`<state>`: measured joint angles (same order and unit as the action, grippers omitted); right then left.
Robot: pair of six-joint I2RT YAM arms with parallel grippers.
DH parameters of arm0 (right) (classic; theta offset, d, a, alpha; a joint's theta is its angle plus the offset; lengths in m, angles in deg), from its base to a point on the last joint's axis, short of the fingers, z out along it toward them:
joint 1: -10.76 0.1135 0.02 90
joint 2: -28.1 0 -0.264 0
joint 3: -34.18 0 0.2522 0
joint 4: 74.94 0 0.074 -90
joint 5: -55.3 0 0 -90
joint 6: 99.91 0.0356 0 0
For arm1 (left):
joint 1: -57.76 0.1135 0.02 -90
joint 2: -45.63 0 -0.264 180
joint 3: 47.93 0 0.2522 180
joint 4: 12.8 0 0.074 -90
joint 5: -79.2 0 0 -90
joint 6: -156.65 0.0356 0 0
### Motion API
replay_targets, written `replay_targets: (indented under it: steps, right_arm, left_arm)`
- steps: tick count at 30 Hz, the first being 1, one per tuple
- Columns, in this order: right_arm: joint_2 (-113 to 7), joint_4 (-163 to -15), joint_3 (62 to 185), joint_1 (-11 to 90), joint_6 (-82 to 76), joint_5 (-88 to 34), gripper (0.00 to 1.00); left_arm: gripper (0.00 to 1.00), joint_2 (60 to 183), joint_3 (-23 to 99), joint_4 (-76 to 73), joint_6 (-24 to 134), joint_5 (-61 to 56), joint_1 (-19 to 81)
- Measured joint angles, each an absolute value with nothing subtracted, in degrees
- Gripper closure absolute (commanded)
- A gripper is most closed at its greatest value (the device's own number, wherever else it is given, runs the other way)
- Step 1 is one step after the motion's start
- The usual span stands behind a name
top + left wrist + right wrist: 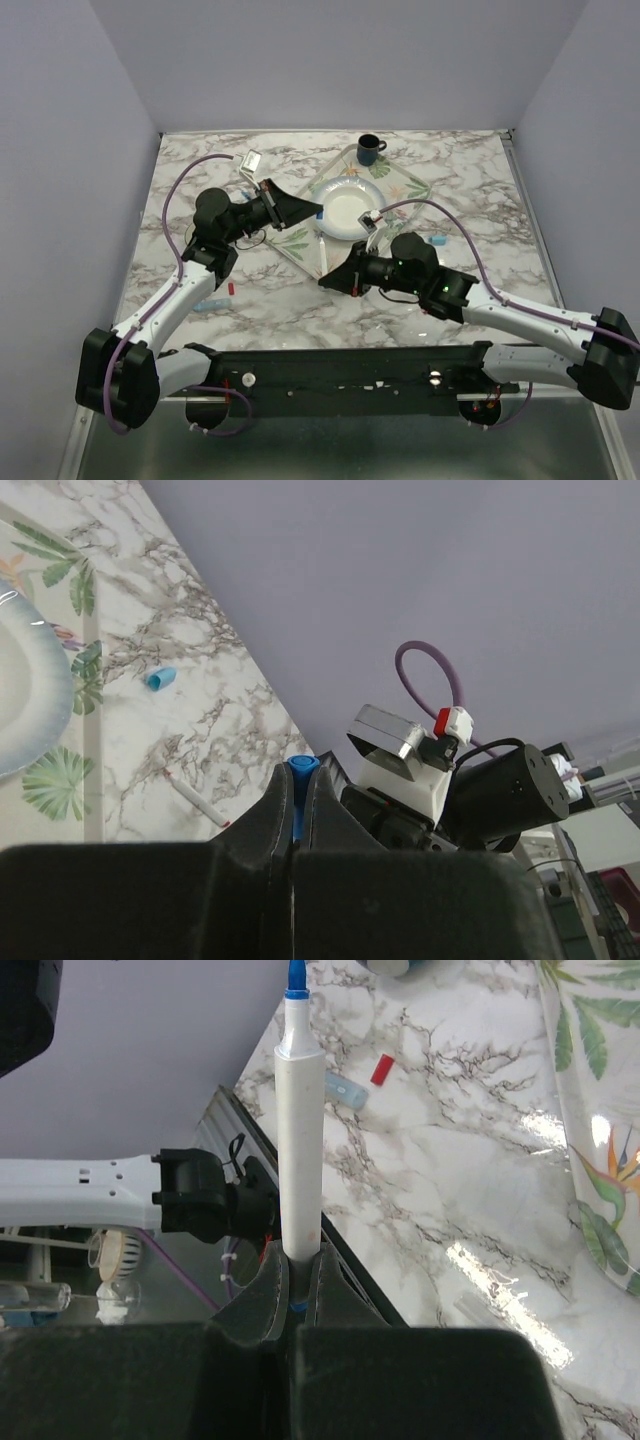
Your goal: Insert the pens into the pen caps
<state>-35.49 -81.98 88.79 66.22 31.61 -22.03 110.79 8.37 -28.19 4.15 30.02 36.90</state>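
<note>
My left gripper [303, 777] is shut on a blue pen cap [303, 766], whose round end sticks out between the fingertips. In the top view the left gripper [316, 212] hangs over the plate's left edge. My right gripper [300, 1262] is shut on the lower end of a slim white marker [300, 1150], whose blue tip points away from it. In the top view the right gripper [326, 281] points left, in front of the plate. A white red-tipped marker [195, 800] and a light-blue cap [160, 678] lie on the table. I cannot see the thin dark blue pen.
A red cap [381, 1069] and a light-blue marker [345, 1090] lie near the table's front left, also seen in the top view [232, 287]. A white plate [350, 212] sits on a leaf-print mat [405, 185]. A dark mug [370, 150] stands at the back.
</note>
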Motion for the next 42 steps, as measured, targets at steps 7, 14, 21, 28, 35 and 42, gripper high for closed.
replay_targets:
  steps: [7, 14, 21, 28, 35, 42]
  right_arm:
    - [-36.8, -79.6, 89.3, 66.2, 32.6, -24.3, 0.99]
    - [-38.7, -78.7, 91.5, 66.2, 32.7, -25.1, 0.99]
    - [-38.7, -77.8, 91.5, 66.2, 33.1, -25.5, 0.99]
    - [-38.7, -77.6, 91.5, 66.2, 33.2, -26.4, 0.99]
    - [-38.7, -77.6, 91.6, 66.2, 33.1, -26.8, 0.99]
    - [-38.7, -77.6, 91.8, 66.2, 33.1, -27.2, 0.99]
  left_arm:
    - [1.0, 110.8, 8.0, -29.1, 2.9, 30.0, 36.9]
    - [1.0, 110.7, 8.0, -29.1, 2.9, 30.0, 36.9]
    - [1.0, 110.2, 8.0, -29.1, 3.0, 30.0, 36.9]
    - [1.0, 110.2, 8.0, -28.9, 3.2, 30.0, 36.9]
    - [1.0, 110.2, 8.0, -28.6, 3.5, 29.9, 36.9]
    - [1.0, 110.2, 8.0, -26.4, 4.9, 29.5, 37.0]
